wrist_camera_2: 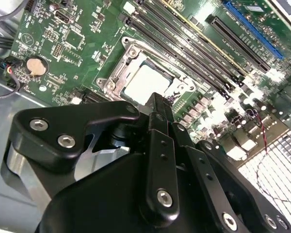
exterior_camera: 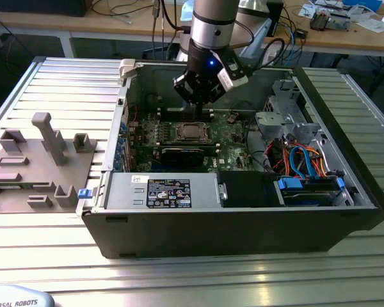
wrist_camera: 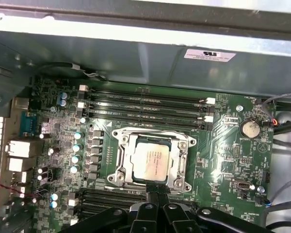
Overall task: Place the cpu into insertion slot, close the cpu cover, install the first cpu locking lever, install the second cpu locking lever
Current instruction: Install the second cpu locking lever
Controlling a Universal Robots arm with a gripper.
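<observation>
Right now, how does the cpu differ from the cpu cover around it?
The cpu is a solid square with a dull, pale metal top; the cpu cover is an open frame with a square window. The cpu sits inside that window, while the cpu cover rings it and lies flat on the socket. Both are silvery metal and lie level with the board.

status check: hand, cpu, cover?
Hand shut, holding nothing, fingertips at the socket's edge. Cpu seated in socket. Cpu cover down around it. Nothing in the way.
</observation>
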